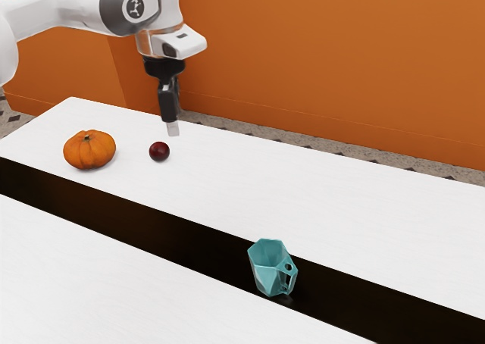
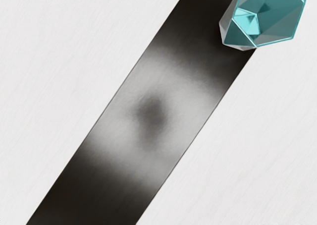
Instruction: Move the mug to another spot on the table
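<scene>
Hand (image 1: 173, 128): raised above white desk (image 1: 341, 185), empty, open or closed I cannot tell | teal faceted mug (image 1: 271, 268): upright on black strip (image 1: 151, 223), well apart from hand | step: approach; height likely clears pumpkin (image 1: 89, 148).

Teal mug (image 1: 271, 267) stands on the table's (image 1: 341, 200) dark strip (image 1: 151, 223).
A pumpkin (image 1: 89, 148) and red ball (image 1: 159, 151) lie at its ten o'clock.

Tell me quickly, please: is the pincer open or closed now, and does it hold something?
Pincer: open or closed cannot be told from this side. It holds nothing that can be seen; the mug stands apart from it.
</scene>
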Controlling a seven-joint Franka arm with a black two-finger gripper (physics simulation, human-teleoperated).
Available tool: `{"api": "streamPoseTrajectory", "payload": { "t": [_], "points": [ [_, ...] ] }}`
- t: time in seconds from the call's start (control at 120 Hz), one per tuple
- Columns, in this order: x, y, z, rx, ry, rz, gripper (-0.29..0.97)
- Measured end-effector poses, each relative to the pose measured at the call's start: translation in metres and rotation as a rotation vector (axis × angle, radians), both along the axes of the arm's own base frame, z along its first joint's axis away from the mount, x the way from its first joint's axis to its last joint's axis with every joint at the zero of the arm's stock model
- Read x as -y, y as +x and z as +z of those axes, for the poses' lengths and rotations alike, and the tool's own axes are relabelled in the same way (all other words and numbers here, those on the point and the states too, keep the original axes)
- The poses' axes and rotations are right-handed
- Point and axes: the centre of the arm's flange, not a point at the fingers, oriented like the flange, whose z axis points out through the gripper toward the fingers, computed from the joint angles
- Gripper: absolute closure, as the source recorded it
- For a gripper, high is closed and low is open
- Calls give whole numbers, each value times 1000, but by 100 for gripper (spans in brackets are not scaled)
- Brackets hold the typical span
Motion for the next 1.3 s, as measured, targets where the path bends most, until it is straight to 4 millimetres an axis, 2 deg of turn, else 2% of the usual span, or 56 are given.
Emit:
{"api": "streamPoseTrajectory", "payload": {
  "t": [0.375, 0.45, 0.583, 0.767, 0.867, 1.025, 1.158, 1.217, 1.3],
  "points": [
    [2, -2, 4, 8, -4, -73, 0],
    [24, -5, 5, 8, -2, -123, 0],
    [89, -13, -8, -9, 17, -255, 0],
    [136, -11, -41, -44, 72, -356, 0],
    [168, -9, -76, -63, 93, -412, 0],
    [192, -12, -127, -65, 107, -462, 0],
    [218, -10, -162, -54, 142, -522, 0],
    [231, -20, -175, -57, 153, -550, 0],
    [237, -33, -199, -52, 160, -572, 0]
  ]
}}
